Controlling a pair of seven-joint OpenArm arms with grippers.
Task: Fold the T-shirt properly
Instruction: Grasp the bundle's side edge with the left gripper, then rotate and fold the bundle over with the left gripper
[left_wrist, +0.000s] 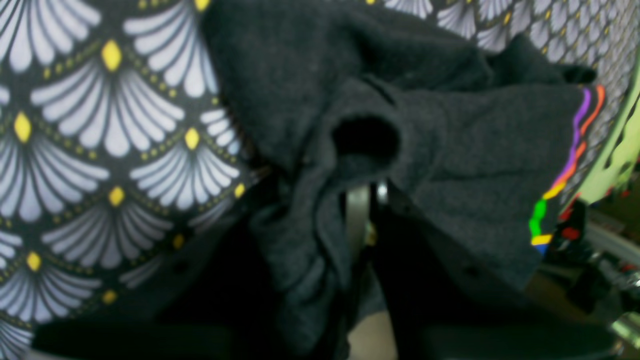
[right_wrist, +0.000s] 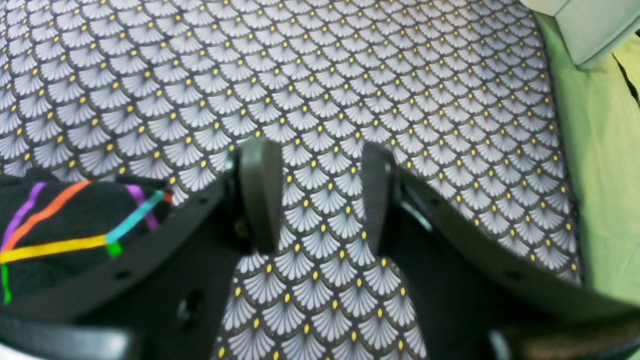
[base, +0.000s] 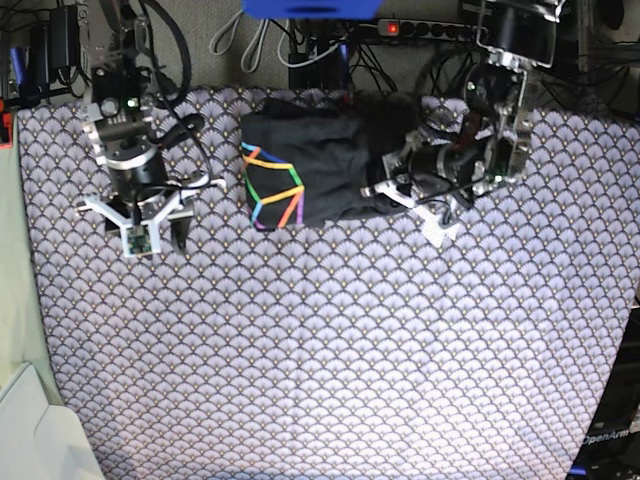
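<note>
Only one piece of lettering can be read. In the base view's bottom right corner, pale letters spell "OpenArm" on a dark panel (base: 612, 440).

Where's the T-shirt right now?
In the base view the T-shirt lies bunched at top centre of the patterned cloth, its right edge at the left gripper.

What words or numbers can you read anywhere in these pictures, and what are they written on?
"OpenArm": white letters on the dark panel at the bottom right corner of the base view; small, so the ending may be cut off.
The T-shirt carries only coloured lines, no letters.
The patterned cloth has fan shapes and yellow dots, no words.
The power strip at the top has no print I can read.
</note>
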